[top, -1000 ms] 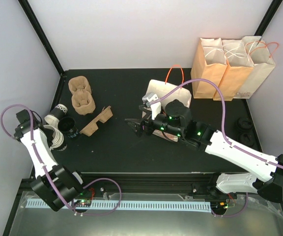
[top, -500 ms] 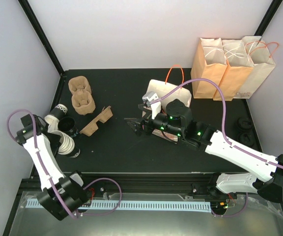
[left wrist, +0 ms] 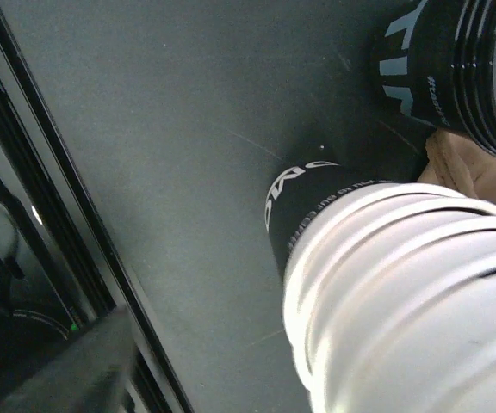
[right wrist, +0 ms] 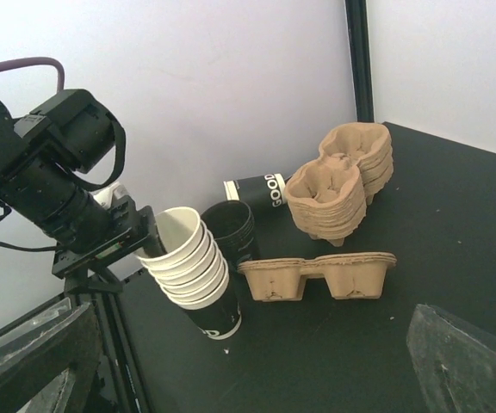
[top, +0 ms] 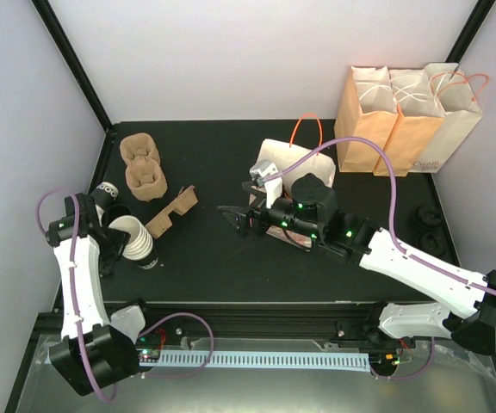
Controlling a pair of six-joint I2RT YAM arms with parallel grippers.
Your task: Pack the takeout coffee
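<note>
Packing looks barely started from my remote seat. My left gripper (right wrist: 132, 237) sits against a tilted stack of white cups (top: 134, 239) at the table's left edge. I cannot tell whether it is squeezing the stack or merely touching it. The stack is nested in a black cup (right wrist: 215, 320). Just behind it are two more black cups (right wrist: 232, 225), one on its side, neither with a lid. I see no finished, lidded coffee anywhere. Loose black lids (top: 427, 216) lie well apart at the right edge. My right gripper (top: 232, 218) hangs mid-table, jaws spread wide, holding nothing. A white bag (top: 284, 162) lies just behind it, and three standing bags (top: 403, 120) wait in the back right corner. Left to do, I judge: lid a cup, then bag it.
</note>
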